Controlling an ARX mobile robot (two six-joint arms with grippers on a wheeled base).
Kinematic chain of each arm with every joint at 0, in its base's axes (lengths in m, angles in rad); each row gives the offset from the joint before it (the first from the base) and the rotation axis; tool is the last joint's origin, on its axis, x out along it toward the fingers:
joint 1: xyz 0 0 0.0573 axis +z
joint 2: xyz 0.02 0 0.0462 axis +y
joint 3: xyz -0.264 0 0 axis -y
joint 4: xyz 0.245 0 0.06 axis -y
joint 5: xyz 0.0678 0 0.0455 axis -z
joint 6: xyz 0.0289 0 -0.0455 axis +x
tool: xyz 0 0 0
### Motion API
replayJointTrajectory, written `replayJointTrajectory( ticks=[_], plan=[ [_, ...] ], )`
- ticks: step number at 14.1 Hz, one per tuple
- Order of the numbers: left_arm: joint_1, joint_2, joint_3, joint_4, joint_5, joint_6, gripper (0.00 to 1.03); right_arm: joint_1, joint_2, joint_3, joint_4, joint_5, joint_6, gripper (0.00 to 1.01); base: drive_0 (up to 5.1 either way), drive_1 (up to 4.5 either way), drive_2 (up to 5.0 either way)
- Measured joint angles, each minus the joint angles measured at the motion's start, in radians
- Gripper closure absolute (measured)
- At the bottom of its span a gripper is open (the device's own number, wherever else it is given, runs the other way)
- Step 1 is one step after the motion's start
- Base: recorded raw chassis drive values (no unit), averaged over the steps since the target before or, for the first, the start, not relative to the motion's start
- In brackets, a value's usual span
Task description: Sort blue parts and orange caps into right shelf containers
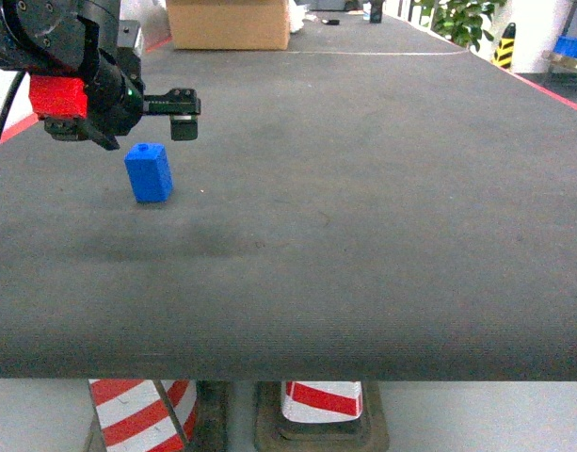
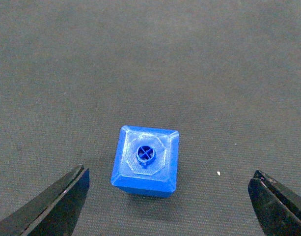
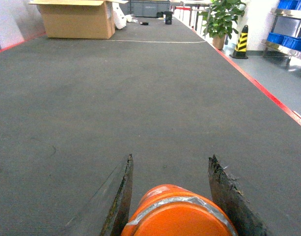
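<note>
Left tool poised above a blue part; right tool already carrying an orange cap.

At the upper left of the head view the left tool (image 1: 183, 114) hangs over the upright blue part (image 1: 149, 172) on the dark bench (image 1: 363, 207). In the left wrist view its jaws are spread wide, with the block (image 2: 146, 161) between them, a little left of centre and clear of both tips. To grasp well, I judge it should shift slightly toward the block, descend straight, and close on two flat opposite faces low enough to avoid tipping it. In the right wrist view the right tool (image 3: 170, 196) grips the orange cap (image 3: 177, 214) at bottom centre. Blue bins (image 3: 283, 37) show at the far upper right.
</note>
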Motion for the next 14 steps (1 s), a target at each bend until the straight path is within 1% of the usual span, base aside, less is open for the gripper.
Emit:
replayJointTrajectory(
  ticks=[2,3,5,6,7,9,10,11,14],
  plan=[
    [0.002,0.052,0.068,-0.033,-0.002,0.002,0.05,0.0,0.0,0.0,-0.001,0.0,0.0,0.6,0.0,0.0,0.0],
    [0.006,0.082,0.108,-0.069,0.006,-0.001,0.05,0.0,0.0,0.0,-0.001,0.0,0.0,0.6,0.0,0.0,0.0],
    [0.013,0.144,0.179,-0.093,0.025,-0.019,0.05,0.0,0.0,0.0,-0.001,0.0,0.0,0.6,0.0,0.0,0.0],
    [0.017,0.158,0.195,-0.1,0.026,-0.026,0.09,0.0,0.0,0.0,0.0,0.0,0.0,0.6,0.0,0.0,0.0],
    [0.023,0.177,0.22,-0.134,0.02,-0.035,0.2,0.0,0.0,0.0,0.0,0.0,0.0,0.6,0.0,0.0,0.0],
    [0.032,0.193,0.224,-0.133,0.0,-0.05,0.39,0.0,0.0,0.0,0.0,0.0,0.0,0.6,0.0,0.0,0.0],
    [0.032,0.193,0.201,-0.1,-0.012,-0.053,0.5,0.0,0.0,0.0,-0.001,0.0,0.0,0.6,0.0,0.0,0.0],
    [0.035,0.184,0.178,-0.077,-0.015,-0.051,0.56,0.0,0.0,0.0,0.0,0.0,0.0,0.6,0.0,0.0,0.0],
    [0.035,0.029,-0.083,0.089,-0.009,-0.028,0.57,0.0,0.0,0.0,-0.001,0.0,0.0,0.6,0.0,0.0,0.0]
  ],
)
